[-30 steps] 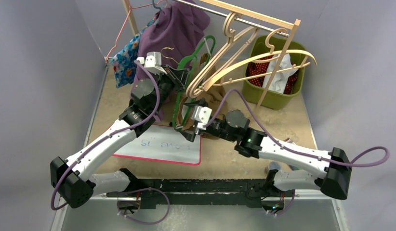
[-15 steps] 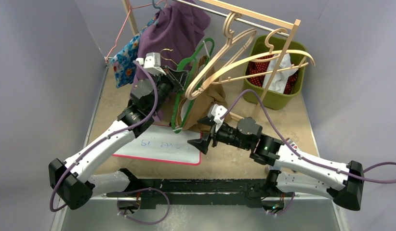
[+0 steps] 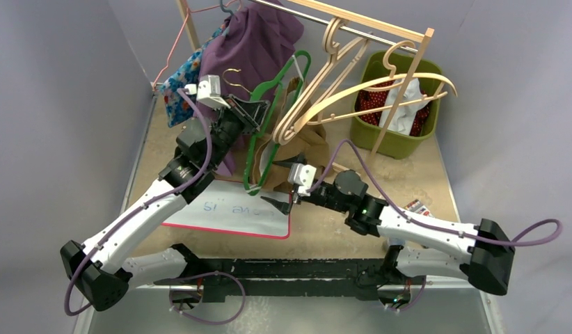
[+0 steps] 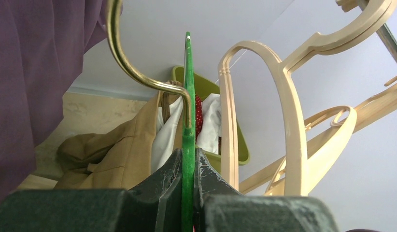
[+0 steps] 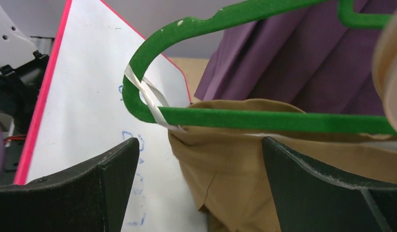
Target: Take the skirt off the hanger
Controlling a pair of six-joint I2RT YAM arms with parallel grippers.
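While reaching up beside the purple garment point(image 3: 248, 42), grips the green hanger point(image 4: 188, 96) at its neck in the left claw point(image 4: 188, 159), pads point(image 4: 168, 179) flat on both faces. Carries the tan skirt point(image 5: 225, 164) hanging from the hanger's ends, apparently looped on at the corner by a white ribbon point(image 5: 148, 99). Holds the right claw point(image 5: 199, 164) wide before that corner, above the whiteboard point(image 3: 227, 209).

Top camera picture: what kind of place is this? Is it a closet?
Probably a robot practice bench dressed like a laundry corner: a small wooden clothes rail with pale wooden hangers, an olive-green plastic bin of clothes, plain grey walls.
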